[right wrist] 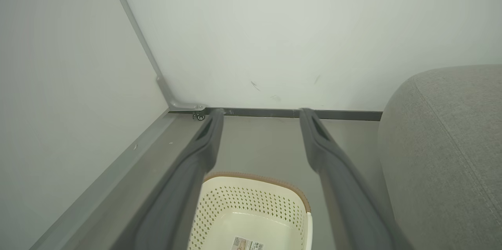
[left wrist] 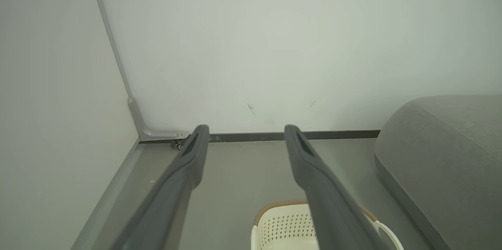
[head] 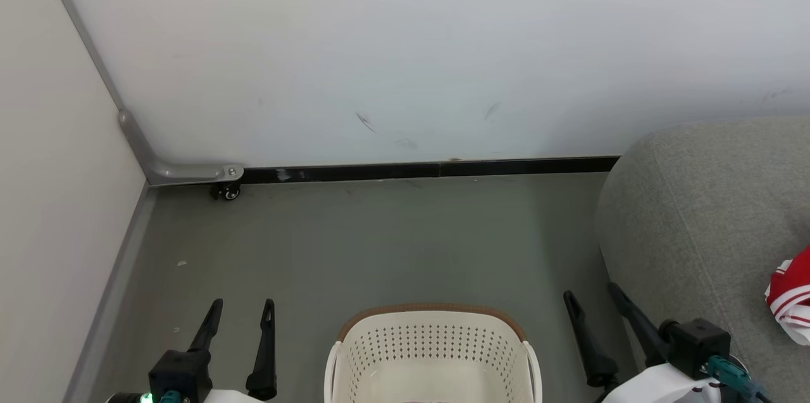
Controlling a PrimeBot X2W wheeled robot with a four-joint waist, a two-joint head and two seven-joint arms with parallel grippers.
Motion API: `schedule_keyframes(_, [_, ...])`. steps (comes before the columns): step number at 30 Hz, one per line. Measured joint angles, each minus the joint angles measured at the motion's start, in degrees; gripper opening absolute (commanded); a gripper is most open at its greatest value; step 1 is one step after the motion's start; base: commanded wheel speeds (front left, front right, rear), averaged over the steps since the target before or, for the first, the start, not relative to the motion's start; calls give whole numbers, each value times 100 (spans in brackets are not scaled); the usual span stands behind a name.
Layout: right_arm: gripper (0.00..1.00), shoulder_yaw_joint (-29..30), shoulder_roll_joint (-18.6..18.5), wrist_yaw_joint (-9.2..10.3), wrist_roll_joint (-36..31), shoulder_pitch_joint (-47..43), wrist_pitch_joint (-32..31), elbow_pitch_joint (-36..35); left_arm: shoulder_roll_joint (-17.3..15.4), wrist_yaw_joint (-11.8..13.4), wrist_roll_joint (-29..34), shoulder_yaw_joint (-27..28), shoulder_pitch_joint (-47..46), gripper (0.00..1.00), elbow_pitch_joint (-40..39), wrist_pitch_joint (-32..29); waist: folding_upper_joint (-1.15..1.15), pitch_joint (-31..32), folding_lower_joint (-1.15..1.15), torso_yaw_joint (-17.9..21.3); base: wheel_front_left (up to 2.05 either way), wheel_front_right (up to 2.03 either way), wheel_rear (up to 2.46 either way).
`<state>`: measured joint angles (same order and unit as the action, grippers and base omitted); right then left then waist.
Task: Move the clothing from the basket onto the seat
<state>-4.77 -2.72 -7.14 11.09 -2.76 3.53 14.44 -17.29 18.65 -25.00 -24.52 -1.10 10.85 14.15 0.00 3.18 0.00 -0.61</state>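
The cream-white basket [head: 433,352] with a brown rim band stands on the floor at the bottom centre; its visible inside holds a paper label [right wrist: 247,243] and no cloth. A piece of red clothing with white stripes [head: 792,295] lies on the grey seat [head: 702,226] at the right edge. My left gripper [head: 243,305] is open at the lower left, left of the basket, with nothing between its fingers. Open and holding nothing, my right gripper [head: 593,293] hangs at the lower right between the basket and the seat. The seat [left wrist: 443,152] and the basket [left wrist: 286,226] also appear in the left wrist view.
A white wall runs across the back with a dark skirting strip [head: 430,169]. A second wall closes the left side. In the corner sits a grey metal bracket [head: 171,169] with a small caster [head: 226,192]. Grey floor [head: 380,245] lies between the wall and the basket.
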Motion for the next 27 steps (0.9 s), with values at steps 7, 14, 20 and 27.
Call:
schedule_keyframes(7, [100, 3, 1, 0, 12, -63, -1, -145, 30, 9, -9, 73, -1, 100, 34, 0, 0, -24, 0, -41, 0, 0, 0])
schedule_keyframes(14, [100, 21, 1, 0, 43, -84, -8, -223, 68, 52, -8, 114, -1, 100, 13, 0, 0, -49, 0, -78, 0, 0, 0])
schedule_keyframes(20, [100, 41, 2, 0, 43, -85, -35, -283, 54, 78, 4, 109, -1, 100, 42, 0, 0, -57, 0, -95, 0, 0, 0])
schedule_keyframes(27, [100, 81, 2, 0, 43, -86, -60, -335, 56, 102, 24, 105, -1, 100, 53, 0, 0, -55, 0, -100, 0, 0, 0])
